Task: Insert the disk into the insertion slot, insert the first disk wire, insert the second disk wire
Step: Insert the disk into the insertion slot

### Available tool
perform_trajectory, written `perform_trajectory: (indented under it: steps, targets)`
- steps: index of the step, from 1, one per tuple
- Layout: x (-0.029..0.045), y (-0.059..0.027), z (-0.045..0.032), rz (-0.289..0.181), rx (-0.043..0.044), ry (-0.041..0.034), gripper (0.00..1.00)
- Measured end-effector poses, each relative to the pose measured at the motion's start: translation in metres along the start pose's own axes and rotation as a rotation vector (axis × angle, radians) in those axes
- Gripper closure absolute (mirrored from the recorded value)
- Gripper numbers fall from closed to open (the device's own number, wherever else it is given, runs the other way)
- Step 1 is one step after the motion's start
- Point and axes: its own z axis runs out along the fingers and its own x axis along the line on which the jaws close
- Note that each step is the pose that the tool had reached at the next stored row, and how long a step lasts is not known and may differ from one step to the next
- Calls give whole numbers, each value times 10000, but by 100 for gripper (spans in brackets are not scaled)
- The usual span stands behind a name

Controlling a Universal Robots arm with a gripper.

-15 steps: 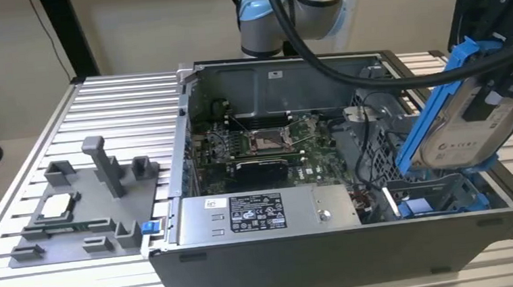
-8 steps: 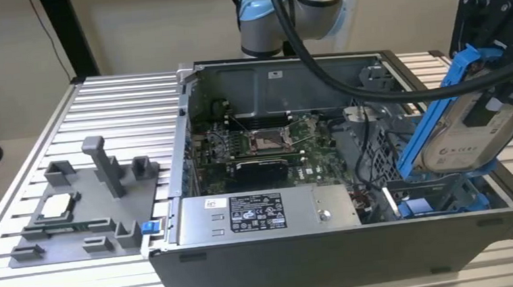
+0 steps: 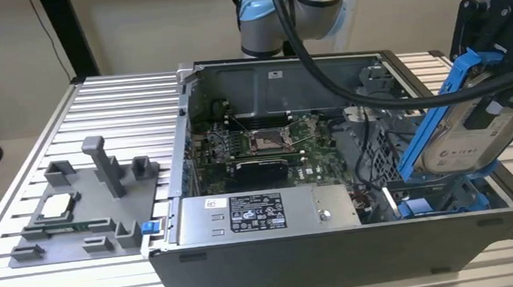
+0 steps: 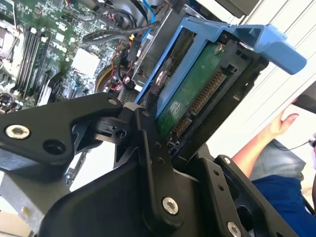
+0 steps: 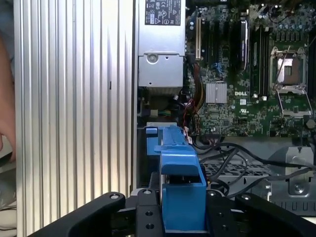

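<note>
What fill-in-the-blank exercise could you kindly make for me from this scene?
1. The gripper holds the disk in a carrier frame coloured ____.
2. The disk hangs tilted ____ the insertion slot, not yet inside it.
3. The grey fixture lies on the exterior view's ____ of the computer case.

Missing words: blue; above; left.
</note>
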Motion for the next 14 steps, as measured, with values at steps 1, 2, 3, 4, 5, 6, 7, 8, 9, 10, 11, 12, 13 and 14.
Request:
perform_trajectory:
  steps: [1,2,3,4,5,6,7,8,9,10,11,12,13,14]
  targets:
    - [0,0,0,0,0,0,100]
    - [0,0,1,0,0,-1,100]
    - [0,0,1,0,0,-1,100]
    - [0,0,1,0,0,0,100]
    - [0,0,1,0,0,0,100]
    - [0,0,1,0,0,0,100]
    - [0,0,3,-1,0,-2,100]
    - [0,0,7,0,-3,-4,100]
    - [0,0,11,1,-7,-2,100]
    - [0,-1,17,1,-8,-1,100]
    - [0,-2,24,1,-8,-1,100]
    - [0,-3,32,1,-9,-2,100]
    - [0,-4,45,1,-11,-3,100]
    - [0,-5,59,3,-13,-4,100]
